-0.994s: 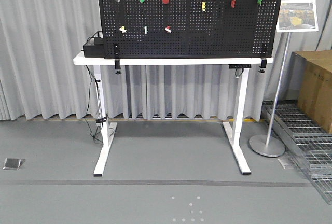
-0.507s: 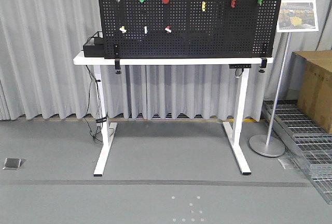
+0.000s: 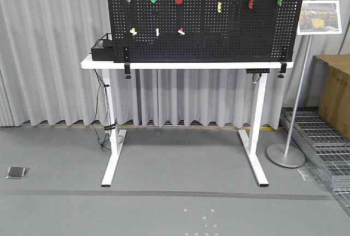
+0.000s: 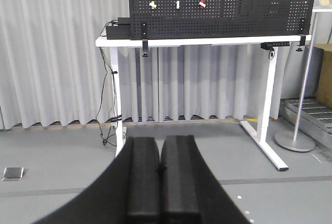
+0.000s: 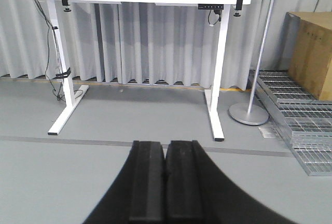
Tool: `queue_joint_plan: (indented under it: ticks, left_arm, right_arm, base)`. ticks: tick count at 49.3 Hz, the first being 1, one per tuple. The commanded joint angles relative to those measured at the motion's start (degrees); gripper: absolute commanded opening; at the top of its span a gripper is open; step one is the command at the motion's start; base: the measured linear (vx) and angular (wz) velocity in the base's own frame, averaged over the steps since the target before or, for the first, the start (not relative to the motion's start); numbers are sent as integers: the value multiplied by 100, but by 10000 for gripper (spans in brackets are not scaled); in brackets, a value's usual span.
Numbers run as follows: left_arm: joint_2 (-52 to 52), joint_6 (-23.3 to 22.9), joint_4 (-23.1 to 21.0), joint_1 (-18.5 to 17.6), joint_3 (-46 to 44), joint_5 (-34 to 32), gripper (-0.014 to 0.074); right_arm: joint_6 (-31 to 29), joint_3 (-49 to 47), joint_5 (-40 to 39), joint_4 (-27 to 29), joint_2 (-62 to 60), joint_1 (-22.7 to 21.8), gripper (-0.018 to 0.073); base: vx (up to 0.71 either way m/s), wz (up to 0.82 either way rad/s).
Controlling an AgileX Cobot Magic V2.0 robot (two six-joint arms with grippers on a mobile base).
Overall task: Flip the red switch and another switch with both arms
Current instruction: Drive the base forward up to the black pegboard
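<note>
I record: pegboard matt black, perforated; table smooth white; curtain pleated grey cloth; floor matt grey; box brown cardboard; left gripper and right gripper matt black.

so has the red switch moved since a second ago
No. The red switch keeps its place on the pegboard; pegboard and table together sit slightly further right in frame, so the view shifted, not the switch.

Three small toggles, one table
</note>
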Motion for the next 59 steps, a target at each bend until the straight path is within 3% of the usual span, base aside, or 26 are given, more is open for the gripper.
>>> queue_joint_plan:
  ticks: [1, 35, 59]
  left_arm:
    - [-61, -27, -6, -31, 80, -463, -6]
    - [-61, -27, -6, -31, 80, -463, -6]
    - [-61, -27, -6, -31, 80, -463, -6]
  right_arm:
    - [-24, 27, -468, -30, -58, 12, -6]
    - [-24, 27, -468, -30, -58, 12, -6]
    - [-24, 27, -468, -30, -58, 12, -6]
  base:
    - [3, -1]
    - [8, 0]
    - [12, 22]
